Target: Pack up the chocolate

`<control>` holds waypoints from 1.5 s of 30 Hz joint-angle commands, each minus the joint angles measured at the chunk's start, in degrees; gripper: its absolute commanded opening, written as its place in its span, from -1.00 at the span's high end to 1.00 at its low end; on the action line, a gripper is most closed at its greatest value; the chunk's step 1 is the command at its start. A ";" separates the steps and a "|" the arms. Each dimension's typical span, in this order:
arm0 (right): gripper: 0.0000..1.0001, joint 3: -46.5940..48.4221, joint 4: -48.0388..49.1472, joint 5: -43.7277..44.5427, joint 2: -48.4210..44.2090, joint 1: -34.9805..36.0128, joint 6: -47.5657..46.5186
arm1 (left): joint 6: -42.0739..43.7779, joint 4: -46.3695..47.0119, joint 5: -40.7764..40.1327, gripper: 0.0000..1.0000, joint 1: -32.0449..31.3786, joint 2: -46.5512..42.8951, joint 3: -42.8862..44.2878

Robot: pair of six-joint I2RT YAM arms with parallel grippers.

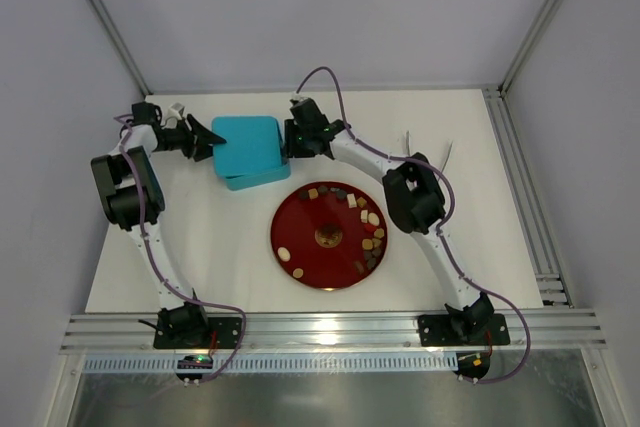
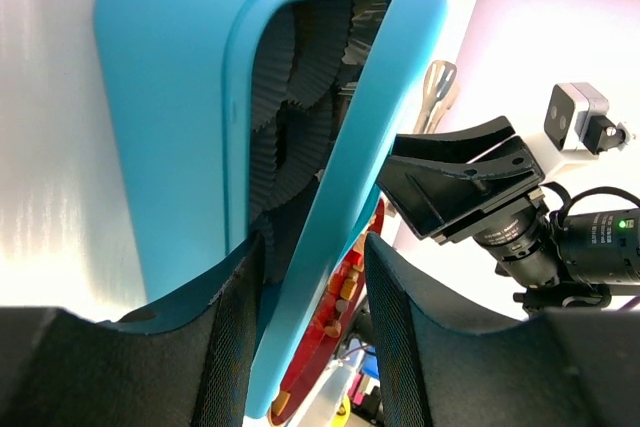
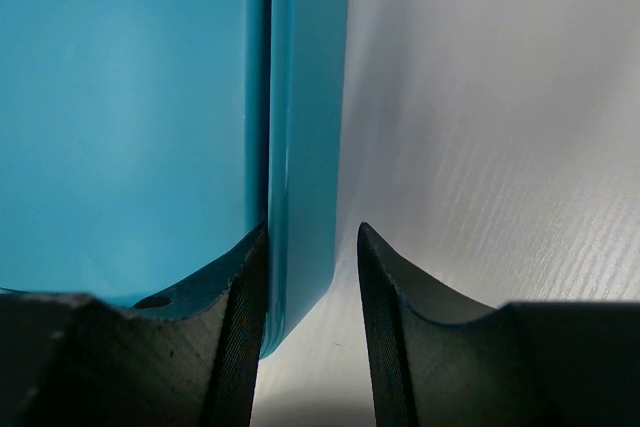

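left end effector (image 2: 315, 342) and right end effector (image 3: 310, 332), jaws half-apart, straddle one teal box's (image 1: 245, 147) edges; perhaps twenty chocolates (image 1: 373, 218).

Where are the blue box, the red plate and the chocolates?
Blue box (image 1: 245, 145): top view, lid's middle.
Red plate (image 1: 305, 232): top view, bare patch left of centre.
Chocolates (image 1: 373, 218): top view, pale piece at the plate's right.

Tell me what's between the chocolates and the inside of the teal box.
The teal lid covers the box, ajar only at the left gripper's side. The chocolate lies on the red plate beside it.
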 commanded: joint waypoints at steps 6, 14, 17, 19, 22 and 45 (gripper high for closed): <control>0.18 -1.40 -1.19 3.02 -4.04 -1.13 -0.74 | 2.80 -2.36 -4.82 0.11 1.31 -2.85 -1.02; 0.18 -3.42 1.01 1.70 -5.35 -1.13 0.13 | 4.47 -4.82 -7.28 0.15 1.31 -2.94 -0.67; 0.17 -3.86 1.97 1.70 -6.14 -1.13 0.22 | 5.52 -6.30 -8.77 0.16 1.31 -2.94 -0.40; 0.17 -4.21 2.59 -0.30 -6.67 -1.13 0.22 | 6.40 -7.01 -9.91 0.16 1.31 -3.02 -0.14; 0.17 -3.51 2.94 -0.76 -6.94 -1.13 0.40 | 7.02 -8.16 -11.15 0.16 1.14 -3.20 0.12; 0.16 -5.00 4.70 -2.70 -8.43 -1.65 1.45 | 9.39 -11.32 -14.84 0.10 -2.47 -2.50 4.43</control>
